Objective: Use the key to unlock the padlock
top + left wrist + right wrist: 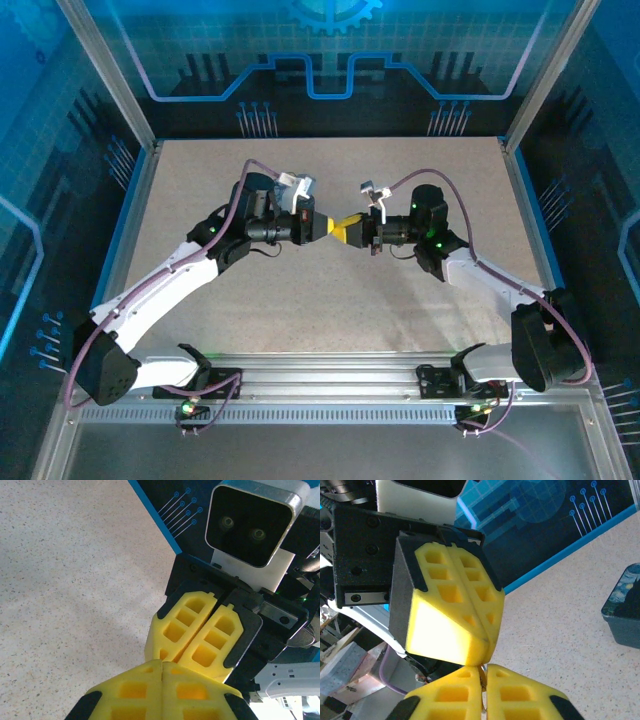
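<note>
Right gripper (483,674) and left gripper (479,630) meet tip to tip above the table (300,310), both clenched.

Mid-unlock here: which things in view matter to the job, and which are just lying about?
In the job: left gripper, right gripper, both shut, fingers tip to tip; padlock and key too hidden to make out.
Lying about: blue swirl-painted tin on the table.

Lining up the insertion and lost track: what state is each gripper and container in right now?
Left gripper: shut, raised off the table.
Right gripper: shut, tip-to-tip with the left one.
Tin: on the table, apart from both grippers.
</note>
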`<state>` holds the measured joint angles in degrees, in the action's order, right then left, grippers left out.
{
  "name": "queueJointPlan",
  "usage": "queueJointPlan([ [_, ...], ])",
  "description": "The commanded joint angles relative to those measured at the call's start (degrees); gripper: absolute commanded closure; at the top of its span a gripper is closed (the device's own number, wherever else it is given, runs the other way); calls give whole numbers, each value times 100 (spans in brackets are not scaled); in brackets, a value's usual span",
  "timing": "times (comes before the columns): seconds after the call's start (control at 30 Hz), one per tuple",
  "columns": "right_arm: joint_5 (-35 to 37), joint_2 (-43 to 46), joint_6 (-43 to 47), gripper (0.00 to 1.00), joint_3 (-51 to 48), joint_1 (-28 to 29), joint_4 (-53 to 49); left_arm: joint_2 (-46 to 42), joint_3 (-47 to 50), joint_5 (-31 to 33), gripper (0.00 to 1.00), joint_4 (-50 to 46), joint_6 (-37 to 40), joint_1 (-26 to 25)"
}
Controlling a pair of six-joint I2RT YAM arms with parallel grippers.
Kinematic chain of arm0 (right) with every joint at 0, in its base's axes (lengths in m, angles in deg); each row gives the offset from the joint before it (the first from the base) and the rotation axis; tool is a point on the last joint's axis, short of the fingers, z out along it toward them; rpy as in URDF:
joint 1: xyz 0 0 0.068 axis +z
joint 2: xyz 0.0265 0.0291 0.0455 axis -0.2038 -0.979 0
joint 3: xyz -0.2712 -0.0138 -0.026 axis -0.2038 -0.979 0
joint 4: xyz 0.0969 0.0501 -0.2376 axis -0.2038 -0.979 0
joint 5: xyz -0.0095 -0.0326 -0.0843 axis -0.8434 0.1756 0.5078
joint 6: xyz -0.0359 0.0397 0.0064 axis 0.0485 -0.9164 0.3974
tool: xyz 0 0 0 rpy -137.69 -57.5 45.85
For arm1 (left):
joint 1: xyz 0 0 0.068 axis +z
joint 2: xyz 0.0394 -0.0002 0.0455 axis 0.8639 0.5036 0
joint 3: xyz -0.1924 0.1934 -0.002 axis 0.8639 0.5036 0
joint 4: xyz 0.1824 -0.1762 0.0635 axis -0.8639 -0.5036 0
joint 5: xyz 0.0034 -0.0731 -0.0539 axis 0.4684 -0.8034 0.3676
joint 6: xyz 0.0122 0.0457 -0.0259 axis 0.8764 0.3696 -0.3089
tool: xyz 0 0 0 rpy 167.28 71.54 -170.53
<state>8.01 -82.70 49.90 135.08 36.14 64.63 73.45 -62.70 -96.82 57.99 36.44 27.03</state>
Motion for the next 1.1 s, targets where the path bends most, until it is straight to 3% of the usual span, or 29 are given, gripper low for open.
queueJointPlan([
  [0.0,40,63,68,97,-55,99,-52,-37,56,-32,100,164,38,-3],
  [0.1,123,102,149,100,-53,98,-212,-58,60,-5,98,161,44,-5],
  [0.13,175,116,195,100,-52,91,-283,-66,60,17,89,148,64,-1],
  [0.33,669,291,538,100,-101,84,-959,-132,-83,473,60,-249,354,79],
  [0.47,1176,453,775,100,-172,75,-1569,47,-357,1331,37,-847,712,127],
  [0.6,1961,624,1032,100,-180,76,-2307,575,-815,2435,25,-1450,1148,208],
  [0.8,3126,847,1213,100,-195,70,-3178,1664,-1550,3350,19,-1802,1466,489],
  [1.07,3666,906,1140,100,-300,69,-3477,3127,-2660,3459,18,-1842,1862,663],
])
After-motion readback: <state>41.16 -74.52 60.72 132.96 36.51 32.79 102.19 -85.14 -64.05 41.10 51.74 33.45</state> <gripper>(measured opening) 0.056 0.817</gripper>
